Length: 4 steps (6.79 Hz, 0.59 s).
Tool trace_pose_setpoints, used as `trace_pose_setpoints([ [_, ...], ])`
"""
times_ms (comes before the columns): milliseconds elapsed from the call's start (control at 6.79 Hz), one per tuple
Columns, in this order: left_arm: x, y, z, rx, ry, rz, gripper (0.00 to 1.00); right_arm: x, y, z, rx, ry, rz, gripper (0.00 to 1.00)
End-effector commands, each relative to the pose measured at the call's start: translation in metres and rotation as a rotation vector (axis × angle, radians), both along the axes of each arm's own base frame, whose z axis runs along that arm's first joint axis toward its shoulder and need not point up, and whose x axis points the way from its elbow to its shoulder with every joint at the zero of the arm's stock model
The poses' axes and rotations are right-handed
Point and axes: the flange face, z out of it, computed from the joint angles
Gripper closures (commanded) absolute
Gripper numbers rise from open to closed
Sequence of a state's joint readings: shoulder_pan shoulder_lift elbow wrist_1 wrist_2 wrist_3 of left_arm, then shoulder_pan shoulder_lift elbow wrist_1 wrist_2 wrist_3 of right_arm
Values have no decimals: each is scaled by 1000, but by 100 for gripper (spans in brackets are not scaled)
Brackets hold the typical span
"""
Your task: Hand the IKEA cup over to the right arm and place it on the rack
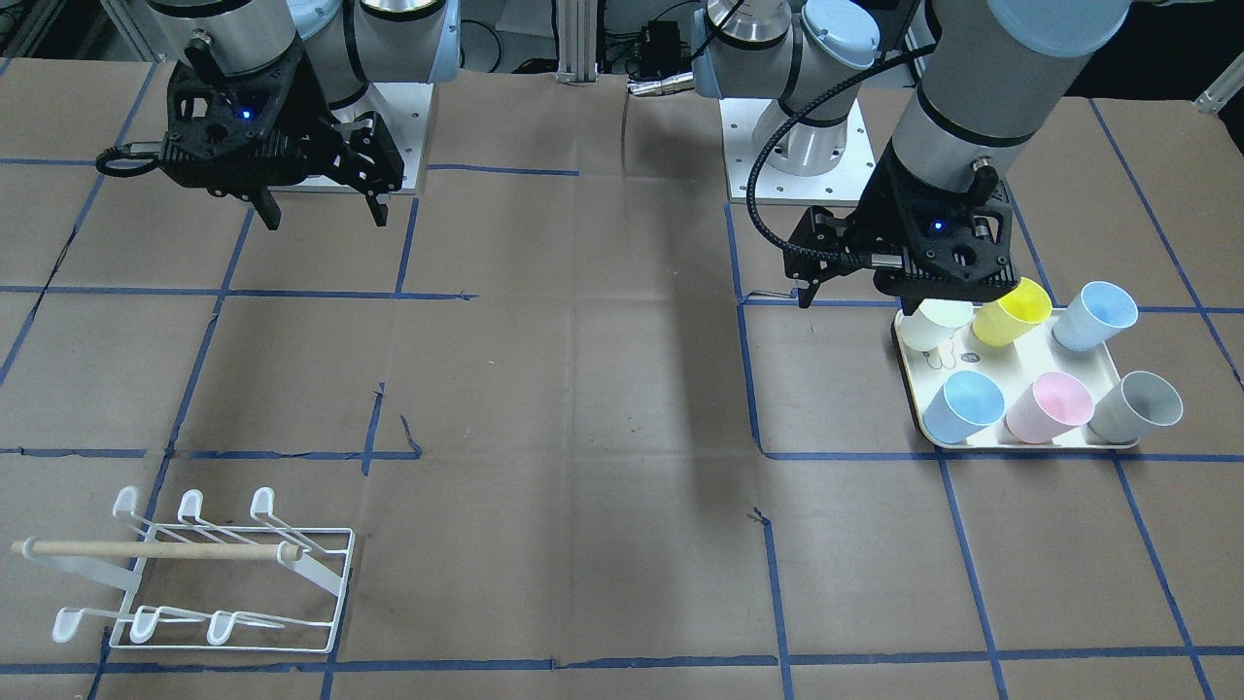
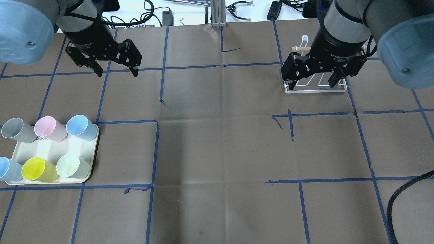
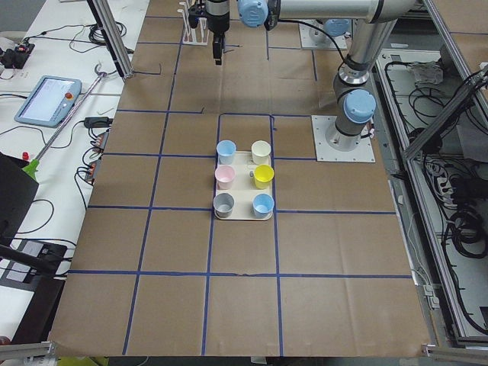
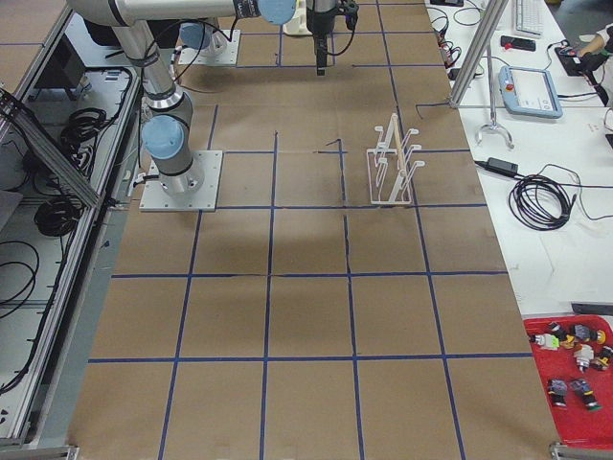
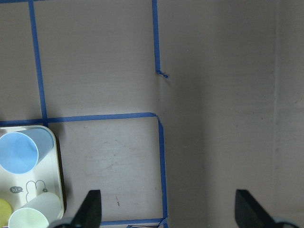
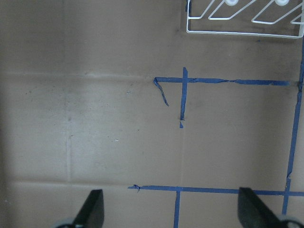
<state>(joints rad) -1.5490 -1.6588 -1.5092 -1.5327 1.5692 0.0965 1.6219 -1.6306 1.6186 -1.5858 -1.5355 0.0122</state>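
Observation:
Several pastel IKEA cups stand on a cream tray [image 2: 51,149] at the table's left: a pale white one [image 2: 71,166], a yellow one [image 2: 37,169], two blue ones [image 2: 81,127], pink and grey ones. None is held. My left gripper [image 2: 117,71] hangs open high above the table, beyond the tray; its wrist view shows the tray's corner [image 5: 59,180] and a blue cup [image 5: 21,152]. My right gripper [image 2: 312,81] is open and empty, hovering in front of the white wire rack [image 2: 315,88], which it partly hides. The rack [image 1: 224,583] holds nothing.
Brown paper with a blue tape grid covers the table. Both arm base plates [image 1: 797,156] sit at the robot's edge. A black cable [image 2: 407,189] loops in at the right. A teach pendant [image 4: 532,91] and a red parts tray [image 4: 575,369] lie beside the table.

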Motion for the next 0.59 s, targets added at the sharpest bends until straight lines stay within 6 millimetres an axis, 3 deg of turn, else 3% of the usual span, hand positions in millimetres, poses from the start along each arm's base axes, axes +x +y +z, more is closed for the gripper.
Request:
trace_pose_setpoints([
  [0,15,-2,-2,4,-4,-60,0,0,0,0,-1,0,-1,0],
  [294,65,12,-22,39,4,-28,1,0,0,-1,1,0,1,0],
  [442,105,16,-32,26,5,22,1,0,0,-1,1,0,-1,0],
])
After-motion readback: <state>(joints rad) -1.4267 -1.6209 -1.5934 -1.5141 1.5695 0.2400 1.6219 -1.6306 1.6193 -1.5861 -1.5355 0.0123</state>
